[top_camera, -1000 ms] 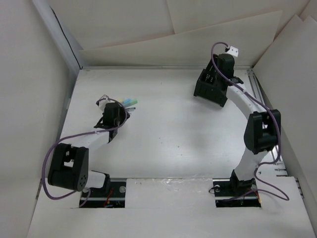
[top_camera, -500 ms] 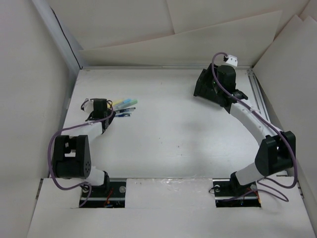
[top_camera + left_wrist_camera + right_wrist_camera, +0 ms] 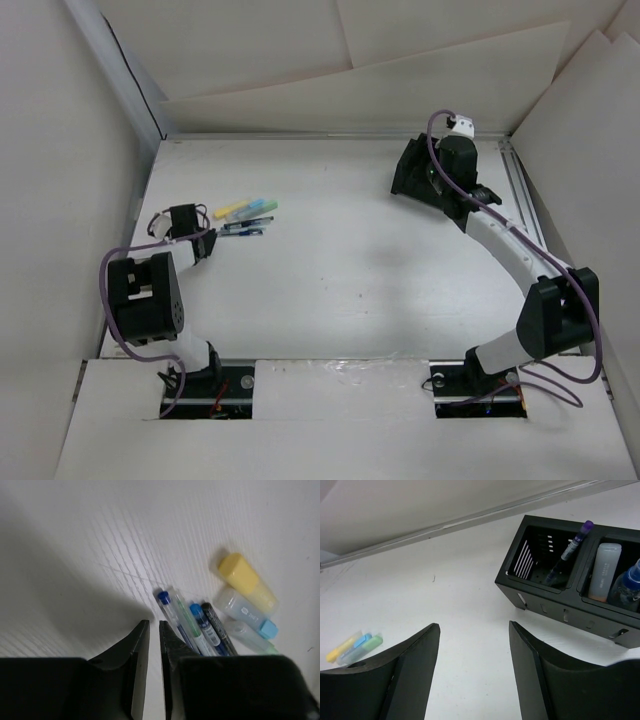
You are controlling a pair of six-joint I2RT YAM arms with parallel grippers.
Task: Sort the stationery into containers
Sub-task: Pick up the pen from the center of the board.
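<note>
Pens point(image 3: 192, 622) and highlighters point(image 3: 247, 597) lie bunched just beside the left claw point(image 3: 154, 626), its jaws nearly together on nothing. Right claw point(image 3: 474, 630) gapes empty near the box point(image 3: 555, 607); a sideways nudge could scatter the bunch

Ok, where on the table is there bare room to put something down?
Widest bare stretch: mid-table, between the pens and highlighters on the left and the black organiser far right. The near strip ahead of the arm bases is also free. Crowded: around the left gripper by the pens, and at the organiser.
</note>
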